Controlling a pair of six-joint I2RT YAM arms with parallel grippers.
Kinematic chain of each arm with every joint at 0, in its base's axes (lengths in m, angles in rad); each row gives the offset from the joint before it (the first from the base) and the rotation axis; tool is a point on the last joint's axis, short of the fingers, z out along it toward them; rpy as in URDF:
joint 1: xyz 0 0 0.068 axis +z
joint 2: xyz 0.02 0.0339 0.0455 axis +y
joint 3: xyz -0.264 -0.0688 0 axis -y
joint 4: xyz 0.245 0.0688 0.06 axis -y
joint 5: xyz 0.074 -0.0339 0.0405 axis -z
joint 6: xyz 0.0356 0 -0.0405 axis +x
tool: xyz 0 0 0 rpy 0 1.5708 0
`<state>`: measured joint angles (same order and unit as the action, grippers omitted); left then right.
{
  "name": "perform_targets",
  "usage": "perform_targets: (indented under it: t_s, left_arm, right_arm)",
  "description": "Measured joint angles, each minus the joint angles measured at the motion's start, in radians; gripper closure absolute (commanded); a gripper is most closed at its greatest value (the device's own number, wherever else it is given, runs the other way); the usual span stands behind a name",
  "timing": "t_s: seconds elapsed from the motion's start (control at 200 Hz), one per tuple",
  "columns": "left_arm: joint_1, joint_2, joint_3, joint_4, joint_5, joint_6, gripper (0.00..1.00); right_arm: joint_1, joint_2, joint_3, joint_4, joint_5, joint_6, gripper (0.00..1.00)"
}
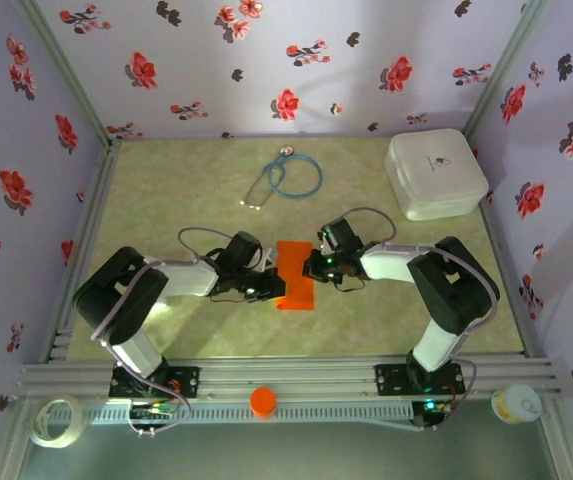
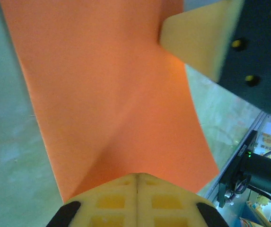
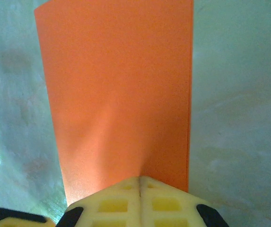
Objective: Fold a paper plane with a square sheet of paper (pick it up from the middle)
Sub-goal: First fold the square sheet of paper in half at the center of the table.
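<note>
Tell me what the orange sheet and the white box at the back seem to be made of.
The orange sheet looks like thin matte paper: it buckles into soft creases. The white box is probably smooth plastic, judging by rounded corners and a faint sheen.

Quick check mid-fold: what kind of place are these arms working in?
Probably a staged robot test booth, not a home: floral-print wall panels enclose a green marbled tabletop, and an aluminium rail carries both arm bases.
</note>
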<state>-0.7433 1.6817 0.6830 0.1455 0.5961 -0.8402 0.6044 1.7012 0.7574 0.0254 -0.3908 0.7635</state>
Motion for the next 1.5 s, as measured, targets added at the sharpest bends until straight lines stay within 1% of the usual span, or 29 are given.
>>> perform_targets:
  t_s: [0.135, 0.315, 0.72, 1.18, 1.28, 1.37, 1.46, 1.5]
  left_arm:
    - [0.0, 0.039, -0.002, 0.004, 0.013, 0.003, 0.96]
    - [0.0, 0.037, -0.005, -0.004, 0.011, 0.045, 0.96]
    - [-0.001, -0.032, -0.061, -0.044, -0.002, 0.093, 0.95]
    - [-0.04, -0.081, -0.068, -0.136, -0.037, 0.119, 0.95]
    - [-0.054, -0.119, -0.076, -0.183, -0.045, 0.121, 0.95]
    - [-0.057, -0.201, -0.08, -0.217, -0.059, 0.121, 0.94]
    - [-0.041, -0.294, -0.079, -0.228, -0.074, 0.118, 0.92]
    - [-0.023, -0.326, -0.076, -0.23, -0.08, 0.117, 0.9]
  right_arm:
    - [0.0, 0.0, 0.0, 0.0, 0.001, 0.0, 1.0]
    - [0.001, -0.003, -0.003, -0.003, 0.002, 0.0, 1.0]
    - [0.005, -0.009, -0.006, -0.008, 0.002, 0.0, 1.0]
    - [0.005, -0.009, -0.006, -0.011, 0.002, -0.001, 1.0]
    - [0.005, -0.008, -0.002, -0.016, 0.001, -0.009, 1.0]
    - [0.004, 0.001, 0.018, -0.042, -0.003, -0.037, 1.0]
    - [0.004, 0.02, 0.054, -0.082, -0.008, -0.077, 1.0]
    - [0.004, 0.032, 0.072, -0.098, -0.013, -0.098, 1.0]
